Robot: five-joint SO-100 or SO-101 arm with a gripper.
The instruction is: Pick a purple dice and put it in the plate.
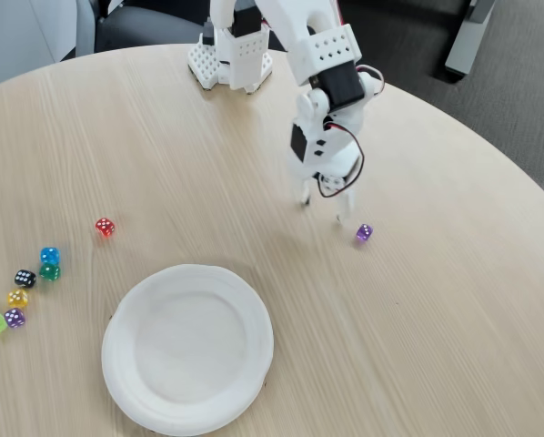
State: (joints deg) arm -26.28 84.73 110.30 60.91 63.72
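gripper (325,208) hovers parted just beside the purple dice (364,234) (near the table's (454,309) right edge in the image); it should shift to the robot's left, centre over it, then close before heading to the plate (188,358).

White printed arm (322,55), black servos, red-black wires.

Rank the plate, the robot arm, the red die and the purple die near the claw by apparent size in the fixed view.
1. Round white disposable plate
2. White robot arm; cropped by the frame
3. Translucent red die and translucent purple die: look alike, unranked
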